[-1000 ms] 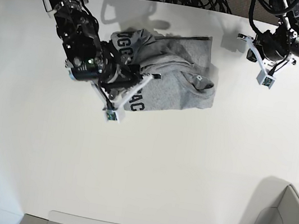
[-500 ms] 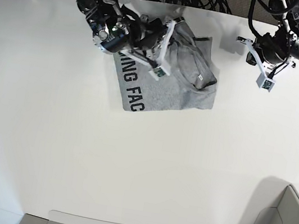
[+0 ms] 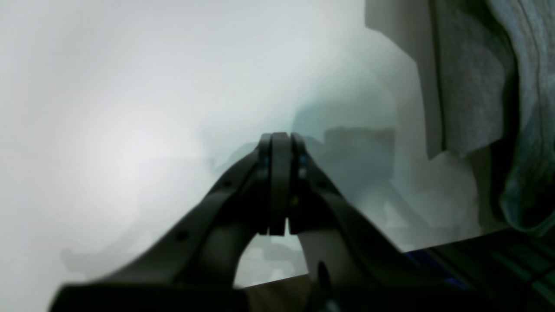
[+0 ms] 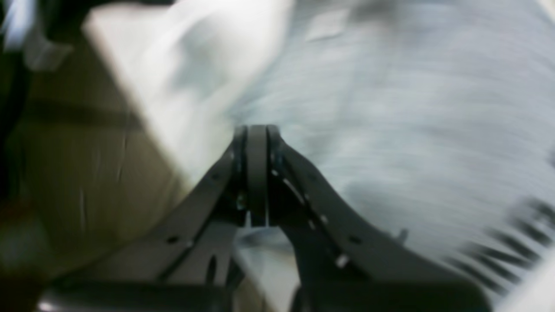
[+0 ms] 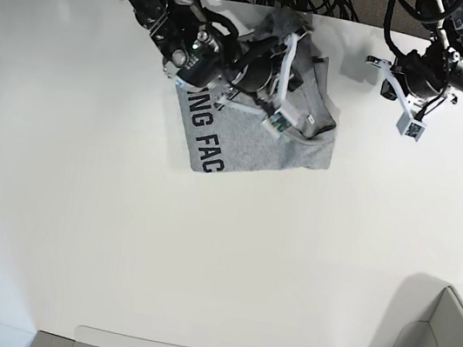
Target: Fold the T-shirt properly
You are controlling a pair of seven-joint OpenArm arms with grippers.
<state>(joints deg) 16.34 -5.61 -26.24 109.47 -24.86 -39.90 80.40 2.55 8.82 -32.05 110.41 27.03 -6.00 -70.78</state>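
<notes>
A grey T-shirt (image 5: 259,138) is spread, partly folded and rumpled, near the far edge of a white table (image 5: 201,257). Black letters (image 5: 206,139) are seen along its left side in the base view. The right gripper (image 5: 286,81) is poised above the shirt's upper part, jaws clenched on its cloth. The left gripper (image 5: 411,109) is held over bare table just beside the shirt, also clenched but empty.
</notes>
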